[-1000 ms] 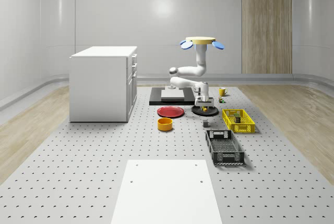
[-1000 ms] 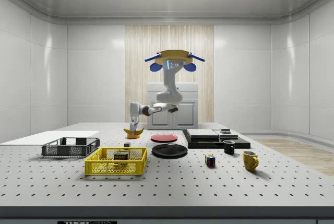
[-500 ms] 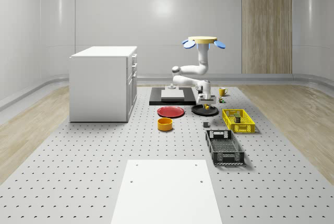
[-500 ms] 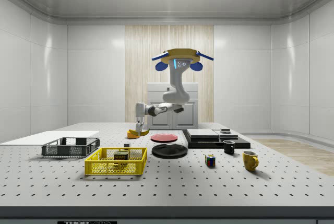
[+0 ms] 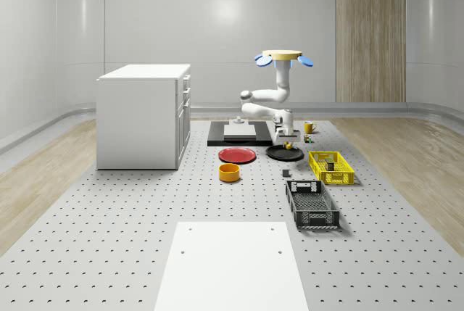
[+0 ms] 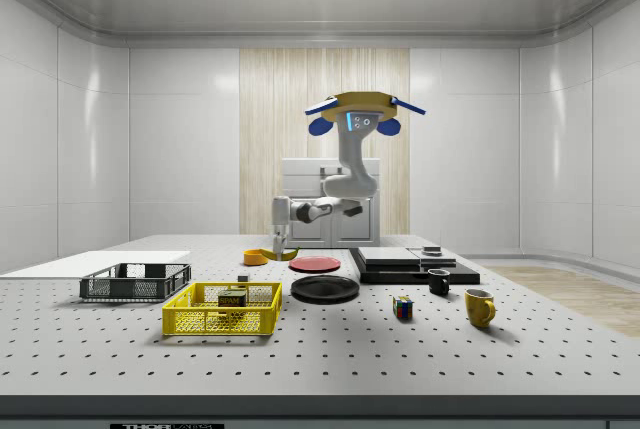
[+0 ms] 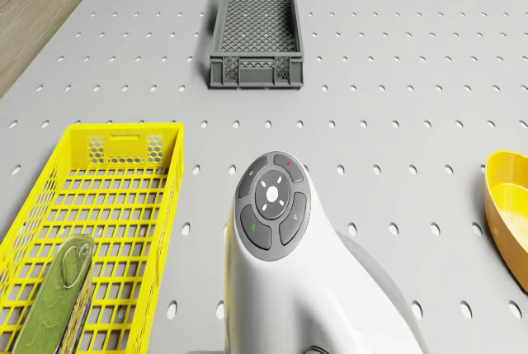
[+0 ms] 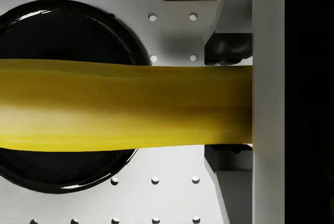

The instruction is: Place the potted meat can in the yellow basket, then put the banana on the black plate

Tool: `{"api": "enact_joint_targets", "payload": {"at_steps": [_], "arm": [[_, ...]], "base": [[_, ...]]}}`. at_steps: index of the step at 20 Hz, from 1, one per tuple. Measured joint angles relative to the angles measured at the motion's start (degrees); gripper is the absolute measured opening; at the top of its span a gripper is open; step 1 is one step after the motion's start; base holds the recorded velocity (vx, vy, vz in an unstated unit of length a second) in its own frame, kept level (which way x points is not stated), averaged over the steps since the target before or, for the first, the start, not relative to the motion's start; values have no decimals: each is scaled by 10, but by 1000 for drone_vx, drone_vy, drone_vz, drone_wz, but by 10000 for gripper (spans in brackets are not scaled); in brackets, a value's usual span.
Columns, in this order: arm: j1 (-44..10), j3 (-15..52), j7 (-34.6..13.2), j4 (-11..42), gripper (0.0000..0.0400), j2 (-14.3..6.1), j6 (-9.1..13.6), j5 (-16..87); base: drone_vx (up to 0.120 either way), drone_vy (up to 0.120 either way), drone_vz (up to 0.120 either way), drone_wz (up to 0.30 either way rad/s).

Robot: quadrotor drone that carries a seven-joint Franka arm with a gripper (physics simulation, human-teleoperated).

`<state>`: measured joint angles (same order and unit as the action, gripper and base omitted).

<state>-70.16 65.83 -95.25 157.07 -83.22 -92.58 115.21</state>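
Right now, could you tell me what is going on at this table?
The drone hovers above the table's far end, near the black plate, its arm reaching down. The gripper is shut on the banana and holds it in the air just short of the plate, as the wrist view shows; the banana is not yet set down. The potted meat can already lies inside the yellow basket, so the first step looks done.

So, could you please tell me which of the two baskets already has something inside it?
The yellow basket: a can lies in it. The grey basket has nothing inside.
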Motion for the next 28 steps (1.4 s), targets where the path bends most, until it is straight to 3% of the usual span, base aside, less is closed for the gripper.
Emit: {"api": "enact_joint_targets", "payload": {"at_steps": [3, 8, 28], "arm": [[0, 0, 0, 0, 201, 0, 0, 0], [0, 0, 0, 0, 201, -1, -1, 0], [-1, 0, -1, 0, 201, -2, -2, -1]], "base": [[-120, 0, 0, 0], [-120, 0, -120, 0], [-120, 0, 0, 0]]}}
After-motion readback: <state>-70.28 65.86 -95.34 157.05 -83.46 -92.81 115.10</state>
